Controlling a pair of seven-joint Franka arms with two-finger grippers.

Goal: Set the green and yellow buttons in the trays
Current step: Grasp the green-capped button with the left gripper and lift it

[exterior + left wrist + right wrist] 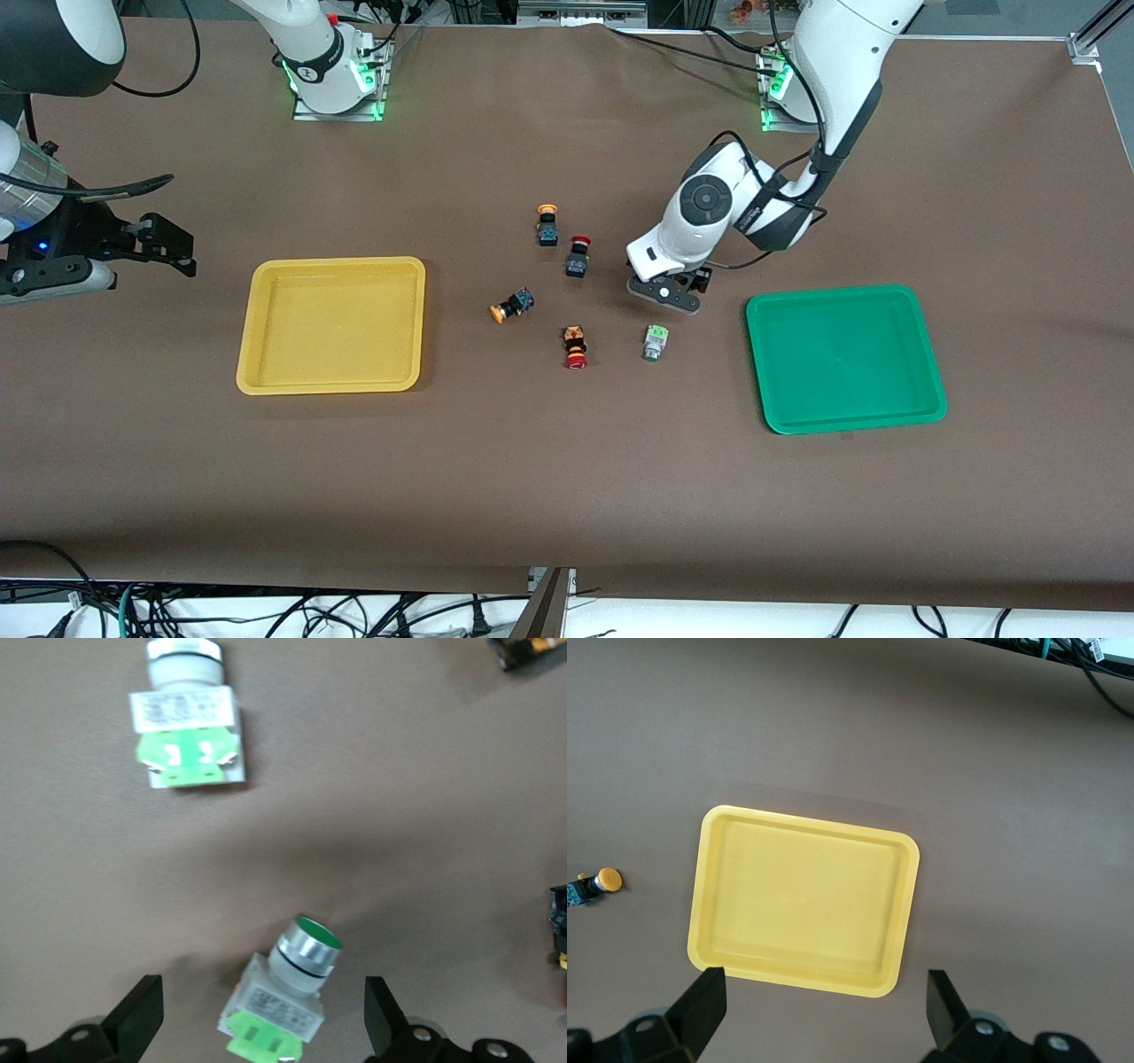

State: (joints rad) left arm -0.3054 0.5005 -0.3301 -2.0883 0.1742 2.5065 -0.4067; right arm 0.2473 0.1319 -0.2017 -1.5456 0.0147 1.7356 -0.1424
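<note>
I see my right pincer (155,244) waiting with fingers spread, hanging above the counter (567,496) at the right arm's end, just past the yellow tray (257,354), which holds nothing. Mid-counter I count two yellow buttons (512,305), two red-capped switches (576,346) and two green buttons; the front view shows only one green button (655,342), lying on its side, while the second green button (283,992) sits under my left pincer (669,297), whose fingers stand wide apart around it. The green tray (921,354), toward the left arm's end, is also bare. I judge these switches light, rigid, slick at the metal collar, so I'd pinch the squarer body.
</note>
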